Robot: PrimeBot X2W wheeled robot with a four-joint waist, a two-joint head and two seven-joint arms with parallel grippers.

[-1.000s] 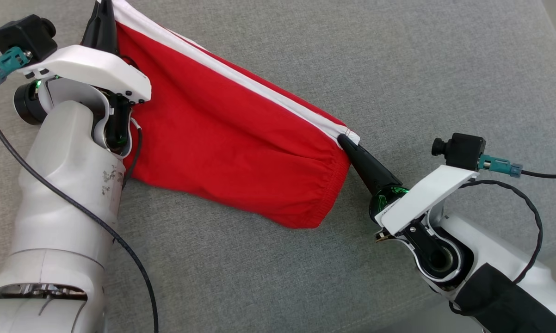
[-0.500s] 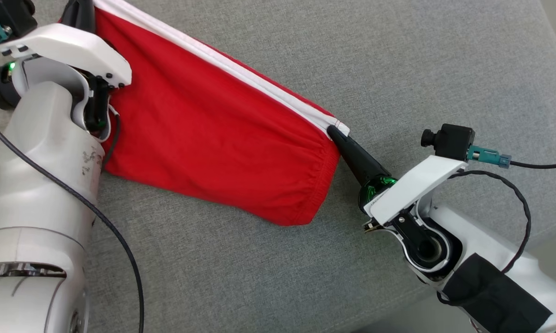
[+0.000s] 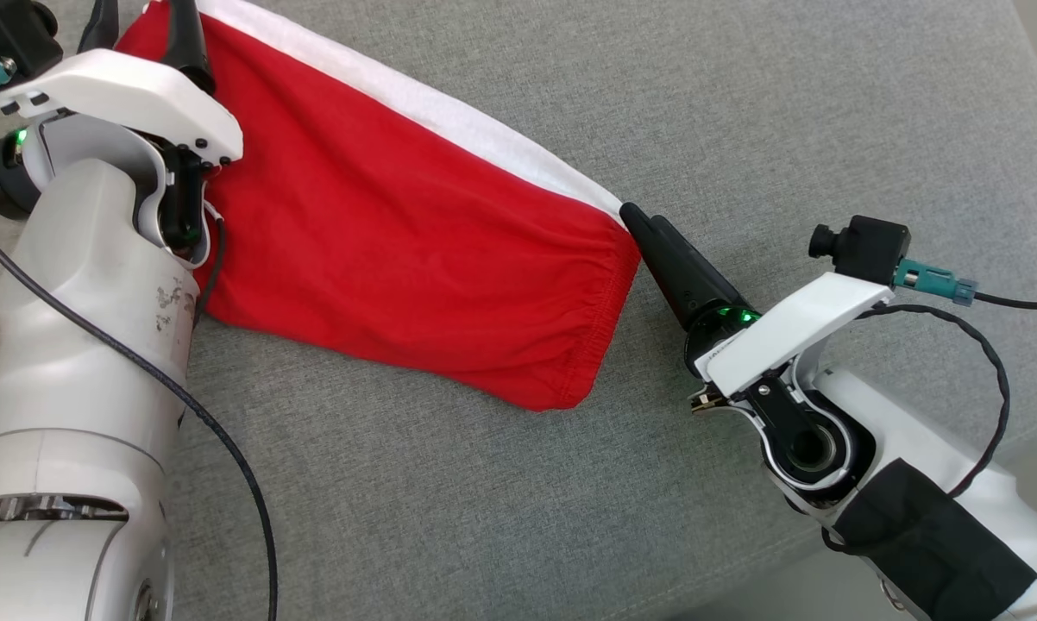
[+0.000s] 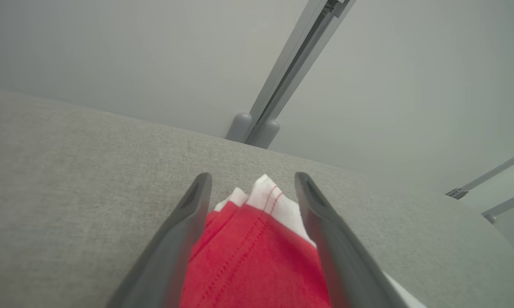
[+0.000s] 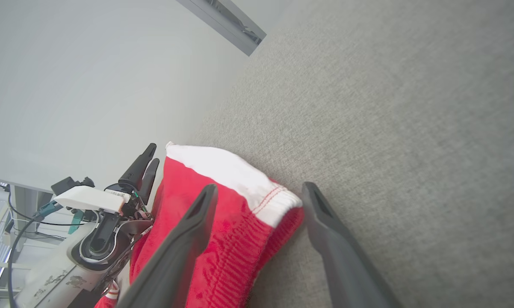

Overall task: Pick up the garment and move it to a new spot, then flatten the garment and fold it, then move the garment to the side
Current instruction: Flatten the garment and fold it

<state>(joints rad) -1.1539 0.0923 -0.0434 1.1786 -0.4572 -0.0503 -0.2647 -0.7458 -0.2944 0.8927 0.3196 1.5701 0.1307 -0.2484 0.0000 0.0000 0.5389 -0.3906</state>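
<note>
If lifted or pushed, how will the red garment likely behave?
Probably floppy: the garment lies limp with a gathered hem, so it would sag when lifted. Likely light: thin cloth. Pushed, it would probably bunch rather than slide on the textured cushion.

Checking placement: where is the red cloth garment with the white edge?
In the head view the red garment lies on the grey fabric surface, spanning from the left claw to the right claw.
</note>
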